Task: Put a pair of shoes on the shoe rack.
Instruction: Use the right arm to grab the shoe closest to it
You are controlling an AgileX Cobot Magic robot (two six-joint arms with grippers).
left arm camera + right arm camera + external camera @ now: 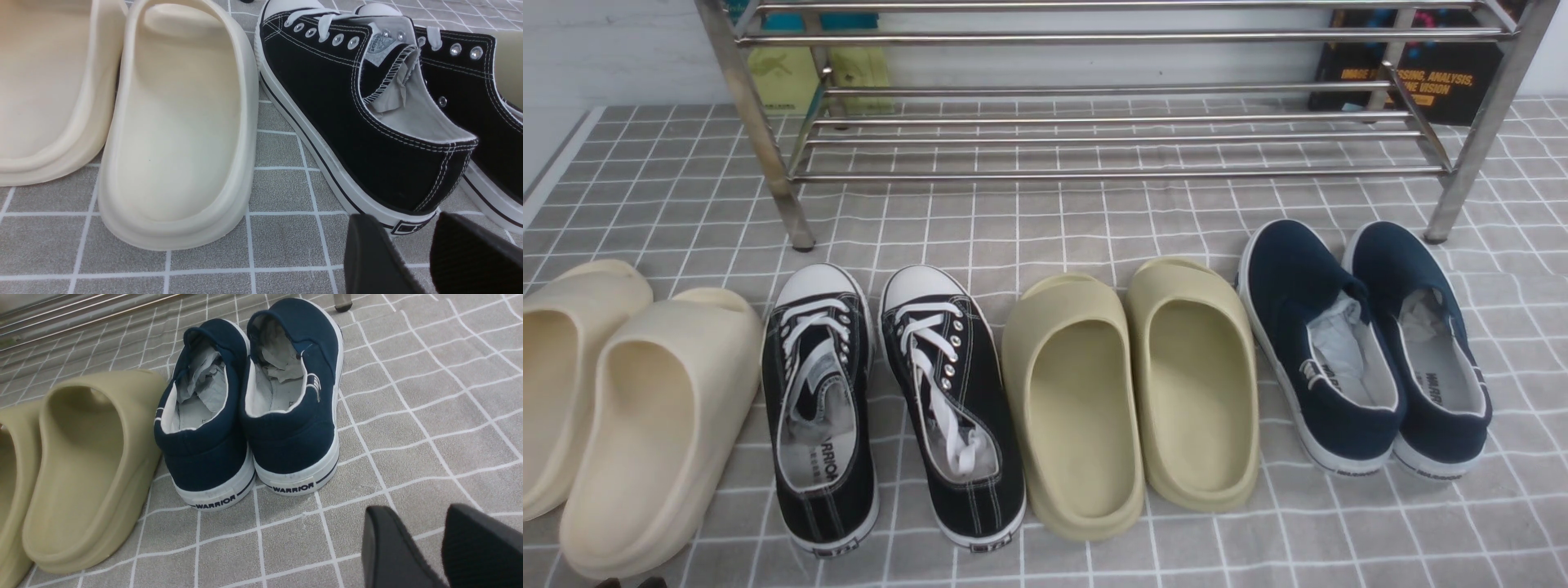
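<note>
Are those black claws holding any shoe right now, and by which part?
Nothing is held. Left gripper and right gripper stand open and empty; the navy-blue canvas slip-on sneakers sit untouched.

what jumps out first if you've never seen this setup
Four pairs of shoes sit in a row on a grey checked cloth, heels toward the camera: cream slides far left, then black sneakers, olive slides and navy slip-ons far right. Behind them stands a wide steel rack, with no shoe on its visible shelves.
</note>
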